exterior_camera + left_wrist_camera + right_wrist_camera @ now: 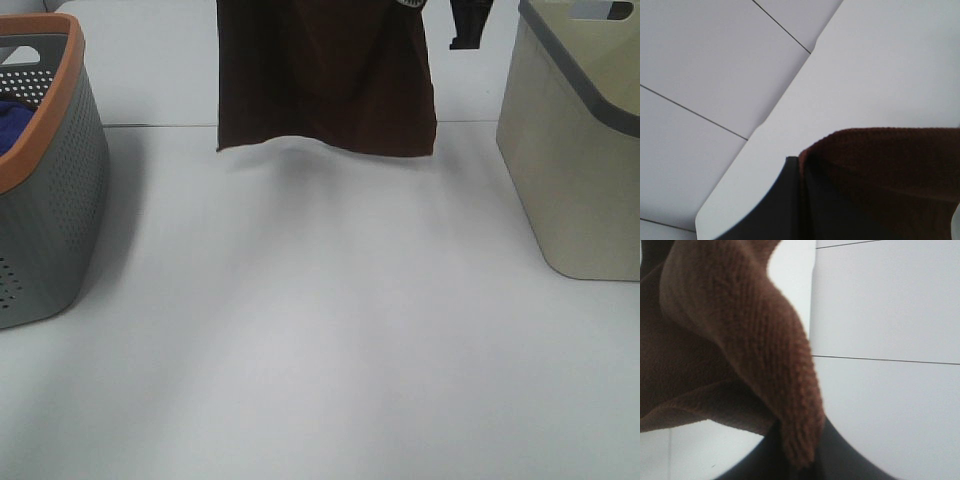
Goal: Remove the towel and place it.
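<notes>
The dark brown towel (325, 75) hangs spread out in the air above the far middle of the white table (320, 330), its lower hem just clear of the surface. Its top edge runs out of the exterior view. My left gripper (801, 200) is shut on one upper corner of the towel (890, 170), which is pinched between the dark fingers (775, 210). My right gripper (800, 462) is shut on the other upper corner, with the towel (740, 340) draping over it. Neither gripper's tips show in the exterior view.
A grey perforated basket with an orange rim (40, 180) stands at the left and holds blue fabric (15, 120). A beige basket with a grey rim (580, 150) stands at the right. A black arm part (468, 25) shows at the top.
</notes>
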### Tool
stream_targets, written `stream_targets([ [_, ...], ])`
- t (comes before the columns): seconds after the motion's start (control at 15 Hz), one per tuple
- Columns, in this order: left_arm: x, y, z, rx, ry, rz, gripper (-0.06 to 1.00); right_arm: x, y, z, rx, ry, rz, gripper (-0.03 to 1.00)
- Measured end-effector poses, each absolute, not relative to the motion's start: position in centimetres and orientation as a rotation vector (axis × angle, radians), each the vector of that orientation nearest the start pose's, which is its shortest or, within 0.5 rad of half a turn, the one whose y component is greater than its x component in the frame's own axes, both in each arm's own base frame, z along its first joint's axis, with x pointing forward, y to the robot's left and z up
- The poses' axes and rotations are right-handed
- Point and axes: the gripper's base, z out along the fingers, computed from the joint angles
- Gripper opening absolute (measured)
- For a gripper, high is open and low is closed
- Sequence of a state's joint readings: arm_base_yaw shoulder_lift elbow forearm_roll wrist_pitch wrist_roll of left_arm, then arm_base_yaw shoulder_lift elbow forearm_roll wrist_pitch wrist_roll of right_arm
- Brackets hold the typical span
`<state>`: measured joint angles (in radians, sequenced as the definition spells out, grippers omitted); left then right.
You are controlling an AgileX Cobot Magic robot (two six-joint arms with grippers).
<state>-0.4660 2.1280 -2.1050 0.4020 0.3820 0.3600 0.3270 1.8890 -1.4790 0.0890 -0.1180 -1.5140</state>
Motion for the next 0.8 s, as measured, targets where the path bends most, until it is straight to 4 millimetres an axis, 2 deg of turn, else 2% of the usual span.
stream_targets([
  [0.07, 47.2, -21.9, 35.1, 0.962, 1.587, 0.319, 0.0, 44.1, 14.7, 29.9, -1.403, 1.173, -0.81, 0.02],
  [0.13, 47.9, -21.9, 34.2, 0.947, 1.578, 0.305, 0.0, 45.8, 14.9, 28.5, -1.378, 1.149, -0.842, 0.02],
  [0.27, 48.6, -21.7, 32.6, 0.953, 1.631, 0.306, 0.0, 46.6, 14.8, 26.7, -1.391, 1.171, -0.841, 0.02],
  [0.4, 48.1, -21.9, 31.4, 1.002, 1.742, 0.327, 0.0, 46.2, 14.3, 25.1, -1.437, 1.237, -0.805, 0.02],
  [0.53, 47.1, -21.6, 29.7, 1.079, 1.946, 0.316, 0.0, 44.3, 13.8, 23.0, -1.562, 1.383, -0.685, 0.02],
  [0.67, 45.4, -21.3, 28.0, 1.216, 2.171, 0.222, 0.0, 41.5, 13.4, 21.3, -1.743, 1.561, -0.498, 0.02],
  [0.73, 43.5, -21.2, 26.8, 1.374, 2.352, 0.107, 0.0, 39.0, 13.5, 21.4, -1.815, 1.736, -0.229, 0.02],
  [0.8, 43.1, -21.3, 26.3, 1.419, 2.385, 0.073, 0.0, 37.8, 13.8, 21.3, -1.854, 1.812, -0.068, 0.02],
])
